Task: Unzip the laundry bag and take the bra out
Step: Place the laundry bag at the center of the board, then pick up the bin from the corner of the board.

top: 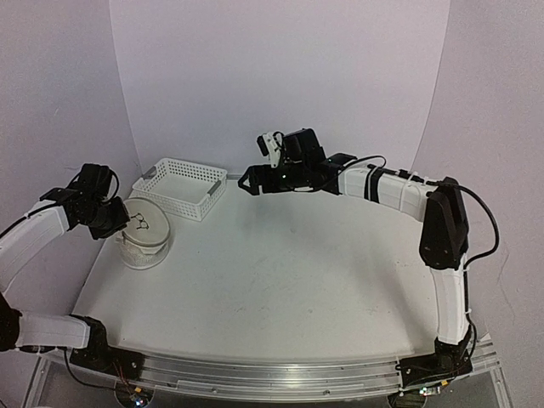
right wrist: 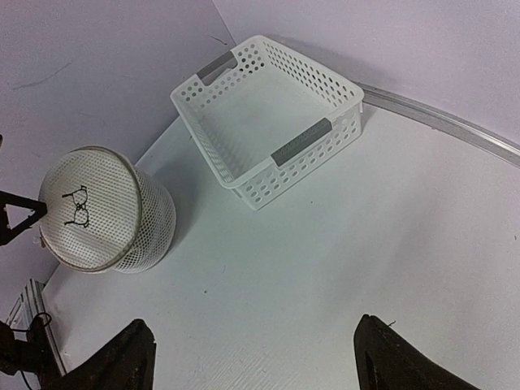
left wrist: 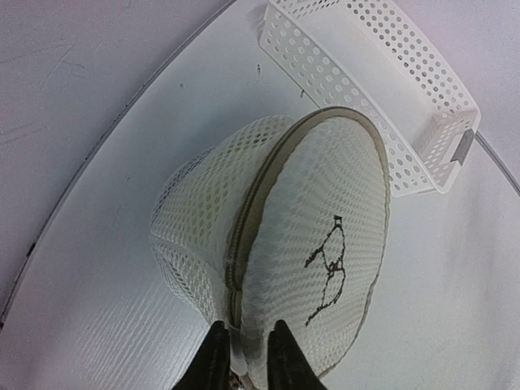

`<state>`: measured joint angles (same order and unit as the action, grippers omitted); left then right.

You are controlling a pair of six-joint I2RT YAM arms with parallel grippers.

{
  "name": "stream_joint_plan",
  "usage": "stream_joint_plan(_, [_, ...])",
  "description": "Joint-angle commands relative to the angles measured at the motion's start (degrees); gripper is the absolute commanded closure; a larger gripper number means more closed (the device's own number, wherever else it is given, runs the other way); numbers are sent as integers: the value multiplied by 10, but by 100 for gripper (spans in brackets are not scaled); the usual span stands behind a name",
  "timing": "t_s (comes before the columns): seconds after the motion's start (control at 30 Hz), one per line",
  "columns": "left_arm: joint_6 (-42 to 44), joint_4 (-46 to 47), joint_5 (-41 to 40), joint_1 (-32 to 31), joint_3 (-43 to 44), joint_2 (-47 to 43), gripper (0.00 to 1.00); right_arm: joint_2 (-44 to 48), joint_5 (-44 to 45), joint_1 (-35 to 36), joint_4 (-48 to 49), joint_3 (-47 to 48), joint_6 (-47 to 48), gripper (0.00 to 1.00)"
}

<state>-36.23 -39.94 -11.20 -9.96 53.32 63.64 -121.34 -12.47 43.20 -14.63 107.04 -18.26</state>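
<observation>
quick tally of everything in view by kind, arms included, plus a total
mesh laundry bag: 1
white perforated basket: 1
robot arms: 2 (left arm, right arm)
total: 4

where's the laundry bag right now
In the top view the laundry bag sits on the left side of the table, just nearer the arms than the white basket, with the left gripper at its rim.
</observation>
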Motion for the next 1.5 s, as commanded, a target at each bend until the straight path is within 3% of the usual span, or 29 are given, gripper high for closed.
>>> stream_joint_plan(0.0, [-20,-20,-34,2,21,-30,73,-11,-3,6,45,42,9,14])
stream_joint_plan(0.33, [-6,-41,-23,2,143,-24,41,59,21,7,63,-57,18,13])
stream_joint_plan(0.57, [28,-32,56,2,259,66,32,158,51,7,69,-152,15,10])
stream_joint_plan(0.7, [25,-10,105,3,305,116,29,221,67,7,77,-212,13,3])
stream_joint_plan(0.97, [-23,19,179,1,361,224,2,339,136,1,85,-326,-6,2])
stream_joint_plan(1.07, [-41,27,179,1,382,276,1,385,191,0,85,-367,-28,2])
stream_joint_plan(1.33, [-84,42,177,1,442,400,0,491,228,0,48,-428,-64,2])
stream_joint_plan(1.47, [-113,43,140,1,453,441,3,539,267,0,45,-459,-72,2])
